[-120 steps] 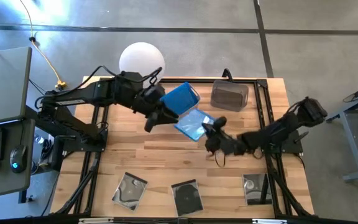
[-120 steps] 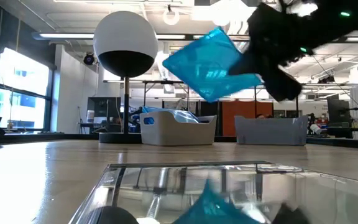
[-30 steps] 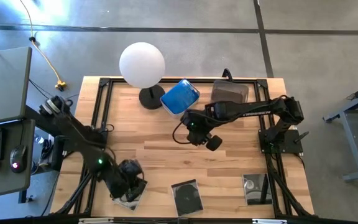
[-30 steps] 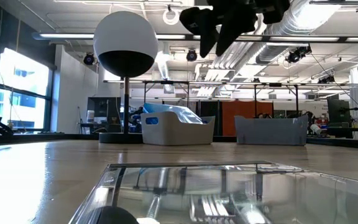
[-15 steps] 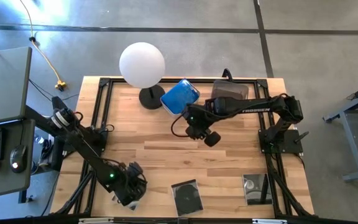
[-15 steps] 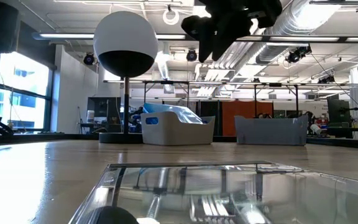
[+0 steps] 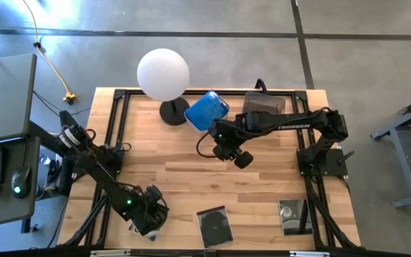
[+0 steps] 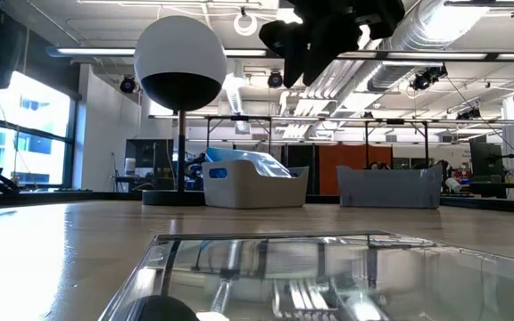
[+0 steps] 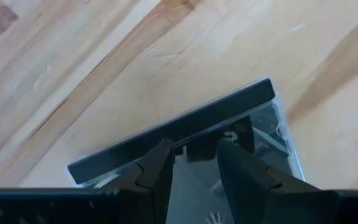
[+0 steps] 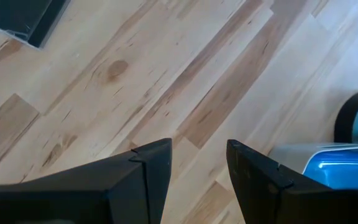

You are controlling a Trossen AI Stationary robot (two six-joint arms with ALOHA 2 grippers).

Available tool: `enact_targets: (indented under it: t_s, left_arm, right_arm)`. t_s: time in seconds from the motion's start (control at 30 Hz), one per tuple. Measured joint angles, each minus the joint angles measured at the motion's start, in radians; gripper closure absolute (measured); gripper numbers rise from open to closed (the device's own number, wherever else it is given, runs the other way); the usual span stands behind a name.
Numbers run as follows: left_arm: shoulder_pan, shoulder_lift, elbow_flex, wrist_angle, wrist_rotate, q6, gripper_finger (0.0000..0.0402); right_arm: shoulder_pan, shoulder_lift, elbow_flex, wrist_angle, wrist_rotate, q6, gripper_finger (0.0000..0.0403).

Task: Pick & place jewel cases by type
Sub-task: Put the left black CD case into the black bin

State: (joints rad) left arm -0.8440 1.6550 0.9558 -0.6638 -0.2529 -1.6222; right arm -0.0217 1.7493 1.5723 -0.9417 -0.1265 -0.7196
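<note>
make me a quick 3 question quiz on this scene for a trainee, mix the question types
1. True or false: the right gripper is holding a blue jewel case.
2. The left gripper is down over which clear jewel case in the front row? A) the left one B) the middle one C) the right one
3. Fill in: the blue jewel cases lie in the ______ tub, beside the grey tub.

Key: 1 false, its fingers are open and empty above bare table. 2 A; the middle case and right case lie untouched. 3 white.
</note>
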Motion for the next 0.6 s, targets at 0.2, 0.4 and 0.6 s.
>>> enact_targets:
  t_s: [0.2, 0.4, 0.6]
  left_arm:
    - [0.0, 0.0, 0.0, -0.032, -0.001, 0.001, 0.0278]
    - [0.0, 0.031, 0.0, -0.008, -0.04, 0.041, 0.0278]
    - [-0.001, 0.056, 0.0, 0.013, -0.093, 0.047, 0.0278]
  right_arm:
    - [0.0, 0.0, 0.0, 0.0, 0.0, 0.005, 0.0254]
    - [0.0, 0.0, 0.0, 0.006, -0.001, -0.001, 0.0254]
    - [0.0, 0.0, 0.0, 0.049, -0.047, -0.026, 0.0254]
